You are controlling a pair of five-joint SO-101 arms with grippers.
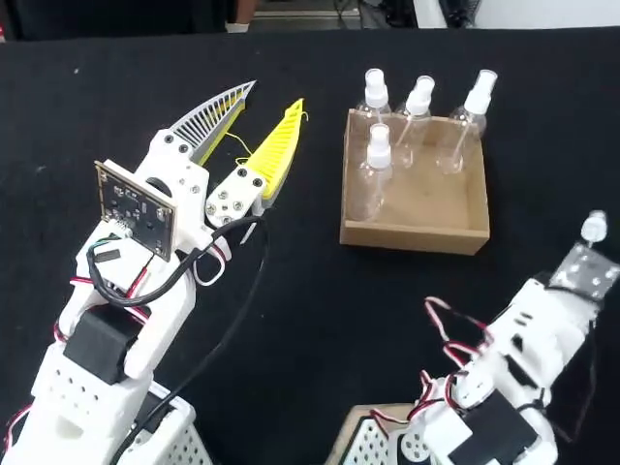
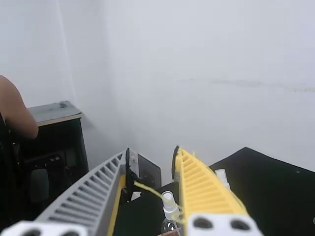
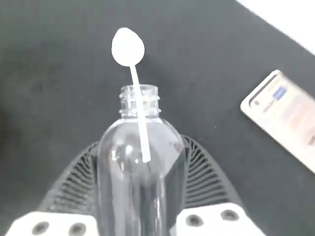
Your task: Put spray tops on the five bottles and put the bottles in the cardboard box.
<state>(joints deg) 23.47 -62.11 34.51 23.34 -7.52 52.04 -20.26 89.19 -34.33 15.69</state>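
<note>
Our right gripper squeezes the bottle to fit its loose spray top | left gripper partly open beside cardboard box

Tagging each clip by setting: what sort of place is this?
Probably an indoor robotics lab or workshop bench: the left arm and right arm sit at a black-covered table, with a plain white wall behind and a dark cabinet by it.

The bottle has its base cut off; phone partly cropped.
</note>
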